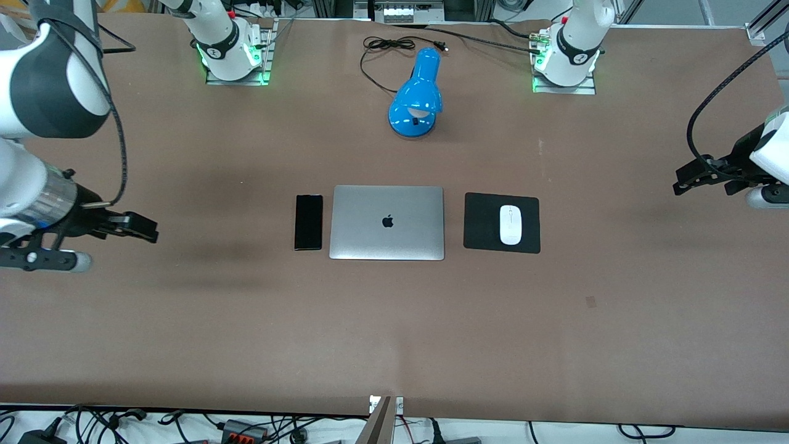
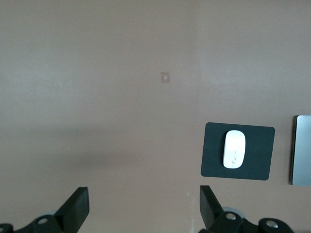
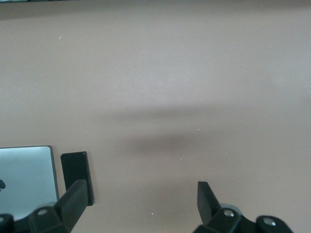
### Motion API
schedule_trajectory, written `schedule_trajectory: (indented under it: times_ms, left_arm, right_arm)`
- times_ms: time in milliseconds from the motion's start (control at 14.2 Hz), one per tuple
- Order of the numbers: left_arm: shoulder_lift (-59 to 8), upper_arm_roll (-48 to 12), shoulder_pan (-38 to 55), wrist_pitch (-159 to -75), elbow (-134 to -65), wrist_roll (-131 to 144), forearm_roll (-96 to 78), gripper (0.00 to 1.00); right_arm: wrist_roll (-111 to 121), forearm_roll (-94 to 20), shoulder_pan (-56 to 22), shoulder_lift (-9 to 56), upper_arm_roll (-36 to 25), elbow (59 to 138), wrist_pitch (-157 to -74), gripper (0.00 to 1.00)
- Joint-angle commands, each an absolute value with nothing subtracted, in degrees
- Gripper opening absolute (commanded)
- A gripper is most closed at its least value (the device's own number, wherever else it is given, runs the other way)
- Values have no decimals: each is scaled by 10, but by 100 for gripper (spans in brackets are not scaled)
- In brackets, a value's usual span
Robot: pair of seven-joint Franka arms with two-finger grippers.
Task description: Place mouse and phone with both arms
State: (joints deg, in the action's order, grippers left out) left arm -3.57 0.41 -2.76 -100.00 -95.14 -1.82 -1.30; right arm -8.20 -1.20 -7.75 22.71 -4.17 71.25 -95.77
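Front view: mouse (image 1: 510, 224) on mouse pad (image 1: 478, 223); left gripper (image 2: 144, 209), right gripper (image 3: 141, 204) wide apart, empty.

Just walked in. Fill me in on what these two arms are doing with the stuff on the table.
Nothing is being held. The mouse lies on the black mouse pad, beside the closed laptop toward the left arm's end. The phone lies flat on the table beside the laptop toward the right arm's end. The left tool hangs open over bare table out at its end; the right tool hangs open over bare table too.
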Motion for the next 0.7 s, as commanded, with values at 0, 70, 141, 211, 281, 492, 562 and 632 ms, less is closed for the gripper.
schedule_trajectory:
  times_ms: [0, 70, 141, 211, 281, 492, 562, 632]
  left_arm:
    - [-42, 4, -26, -982, -933, -26, -18, 100]
    - [-42, 4, -26, -982, -933, -26, -18, 100]
    - [-42, 4, -26, -981, -933, -26, -18, 100]
    - [-42, 4, -26, -981, -933, -26, -18, 100]
    - [-42, 3, -25, -981, -933, -26, -18, 100]
    - [-42, 2, -25, -981, -932, -26, -14, 100]
    - [-42, 2, -25, -981, -932, -26, -14, 100]
    - [-42, 2, -25, -981, -931, -26, -14, 100]
  right_arm:
    - [-56, -9, -66, 200, -47, 713, -949, 100]
    - [-49, -11, -44, 192, -40, 719, -948, 100]
    - [-34, -11, -31, 184, -33, 725, -948, 100]
    - [-21, -11, -23, 174, -33, 734, -948, 100]
    - [-12, -11, -10, 165, -31, 744, -948, 100]
    - [1, -11, -3, 141, -31, 774, -948, 100]
    - [1, -10, 2, 129, -30, 789, -953, 100]
    - [1, -8, 1, 124, -27, 797, -953, 100]
